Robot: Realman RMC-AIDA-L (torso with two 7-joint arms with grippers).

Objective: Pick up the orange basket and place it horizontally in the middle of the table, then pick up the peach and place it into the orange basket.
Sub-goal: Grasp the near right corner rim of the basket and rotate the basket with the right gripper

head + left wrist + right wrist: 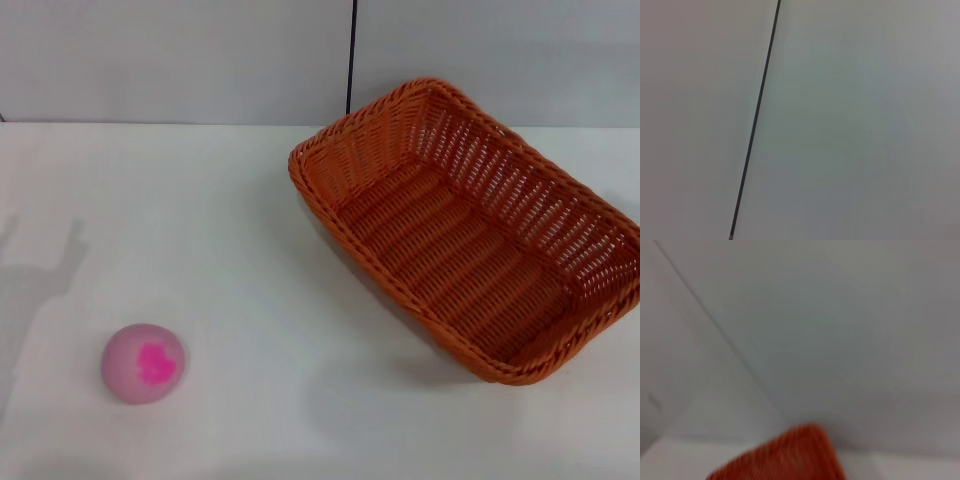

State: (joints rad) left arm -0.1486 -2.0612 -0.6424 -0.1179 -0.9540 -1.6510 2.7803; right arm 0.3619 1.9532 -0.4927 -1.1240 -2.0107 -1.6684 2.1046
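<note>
The orange basket (470,230) lies on the white table (250,230) at the right, turned diagonally, its far corner near the back wall and its near corner toward the right edge of the head view. It holds nothing. A corner of the orange basket (790,455) also shows in the right wrist view. The peach (143,362), pale pink with a magenta patch, rests on the table at the front left, well apart from the basket. Neither gripper shows in any view.
A grey wall with a dark vertical seam (351,60) stands behind the table; the left wrist view shows only this wall and its seam (757,115). An arm's shadow (40,280) falls on the table's left side.
</note>
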